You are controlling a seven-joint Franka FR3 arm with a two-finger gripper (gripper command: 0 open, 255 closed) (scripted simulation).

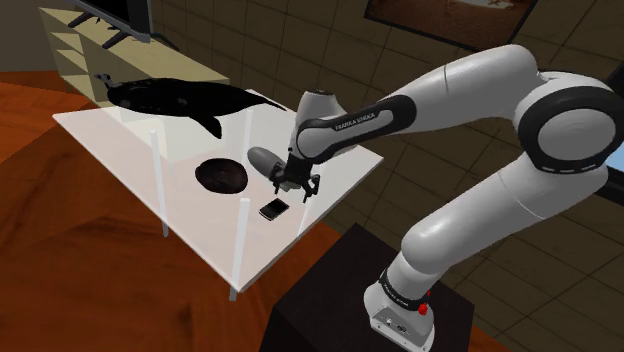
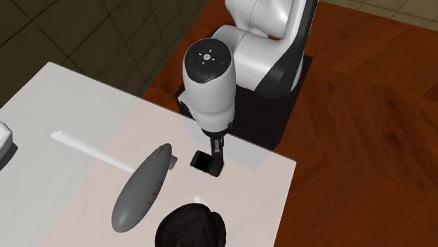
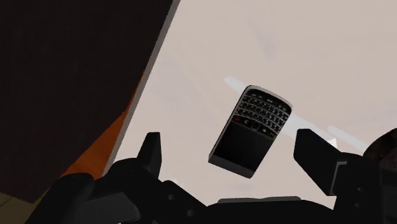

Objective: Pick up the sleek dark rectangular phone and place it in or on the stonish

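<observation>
Pincer (image 1: 297,186) is opened wide and holds nothing; in the wrist view its two black fingers (image 3: 153,149) stand on both sides of the dark phone (image 3: 251,130) without touching it. The phone lies flat on the white surface (image 1: 120,135) near its edge, a little below the middle of the shoulder view. The dark round stonish (image 1: 222,175) rests to the left of it there, with a grey blimp-shaped object (image 1: 262,160) near both. A black whale figure (image 1: 180,97) is at upper left.
</observation>
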